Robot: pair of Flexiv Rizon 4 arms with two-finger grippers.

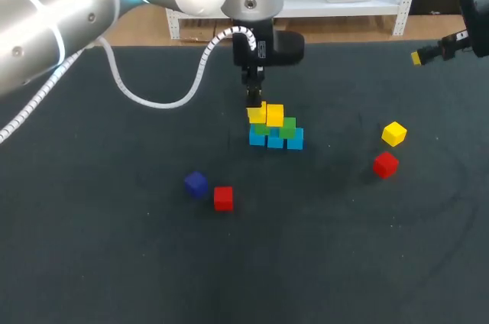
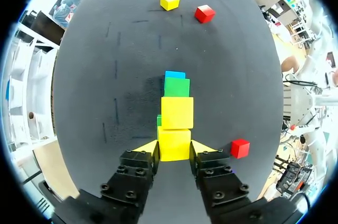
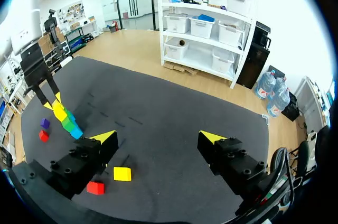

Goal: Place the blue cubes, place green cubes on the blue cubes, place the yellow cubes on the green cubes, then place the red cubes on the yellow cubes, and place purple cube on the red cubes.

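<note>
Mid-table stands a small pile: blue cubes in a row at the bottom, green cubes on them, and a yellow cube on the green. A second yellow cube sits beside it at the pile's back left, with my left gripper shut on it from above. In the left wrist view that held yellow cube is pinched between both yellow tips of the left gripper, with the other yellow cube just ahead. My right gripper hangs open and empty, high at the table's far right.
Loose cubes lie on the dark mat: a purple cube and a red cube front left of the pile, another yellow cube and another red cube to its right. My left arm's white cable loops over the back left.
</note>
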